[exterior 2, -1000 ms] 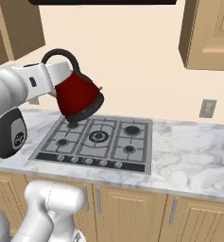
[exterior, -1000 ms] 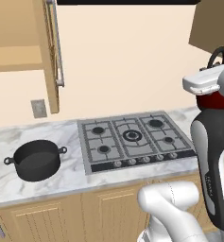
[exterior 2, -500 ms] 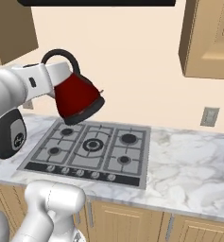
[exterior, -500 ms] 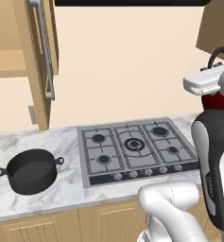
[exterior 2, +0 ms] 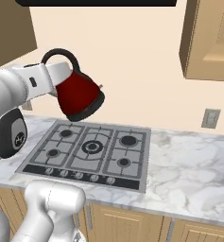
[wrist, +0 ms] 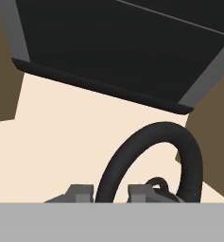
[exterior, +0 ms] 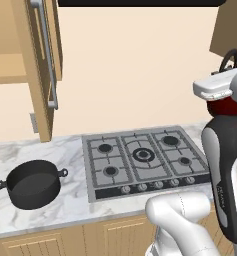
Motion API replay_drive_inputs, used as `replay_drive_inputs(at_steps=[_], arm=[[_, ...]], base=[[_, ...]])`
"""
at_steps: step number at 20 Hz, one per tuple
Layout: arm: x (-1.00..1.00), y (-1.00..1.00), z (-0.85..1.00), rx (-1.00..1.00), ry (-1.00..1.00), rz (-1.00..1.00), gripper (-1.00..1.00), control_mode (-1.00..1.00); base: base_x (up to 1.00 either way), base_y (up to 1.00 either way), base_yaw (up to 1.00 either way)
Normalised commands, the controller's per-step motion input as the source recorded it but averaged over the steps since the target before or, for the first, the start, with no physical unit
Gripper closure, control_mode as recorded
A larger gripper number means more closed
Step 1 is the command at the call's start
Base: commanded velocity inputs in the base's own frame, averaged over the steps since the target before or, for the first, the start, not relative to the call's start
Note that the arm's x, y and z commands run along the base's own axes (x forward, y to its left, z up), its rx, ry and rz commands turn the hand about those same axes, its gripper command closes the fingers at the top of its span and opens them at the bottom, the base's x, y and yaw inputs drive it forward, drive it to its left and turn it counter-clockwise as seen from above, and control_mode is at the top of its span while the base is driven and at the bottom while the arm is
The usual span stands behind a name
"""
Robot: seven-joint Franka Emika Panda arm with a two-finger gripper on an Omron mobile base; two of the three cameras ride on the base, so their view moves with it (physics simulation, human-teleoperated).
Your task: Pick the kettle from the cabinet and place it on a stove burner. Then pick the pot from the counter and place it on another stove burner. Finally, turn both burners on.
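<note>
Kettle (exterior 2: 79,97) rides tilted in the air above the cooktop's (exterior 2: 87,150) back-left corner, the hand (wrist: 111,191) clamped on its black handle (wrist: 153,158); all burners open below; pot (exterior: 32,183) near the desk's (exterior: 65,210) left edge; fingertips mostly hidden.

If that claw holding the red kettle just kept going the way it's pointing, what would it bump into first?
Apart from the kettle that the gripper already holds by its handle, probably the bare wall behind the cooktop, though depth is unclear.
</note>
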Motion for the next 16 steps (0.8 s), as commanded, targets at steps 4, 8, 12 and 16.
replay_drive_inputs(at_steps=[4,8,12,16], arm=[[0.13,0.0,0.0,0.0,0.0,0.0,1.0,-1.0],[0.4,0.01,-0.09,0.0,0.0,0.02,1.0,-1.0],[0.48,0.09,-0.16,0.0,0.02,0.07,1.0,-1.0],[0.43,0.08,-0.15,0.0,0.03,0.12,1.0,-1.0]], base=[[0.02,0.0,0.0],[0.0,0.0,0.0],[0.0,0.0,0.0],[0.0,0.0,0.0]])
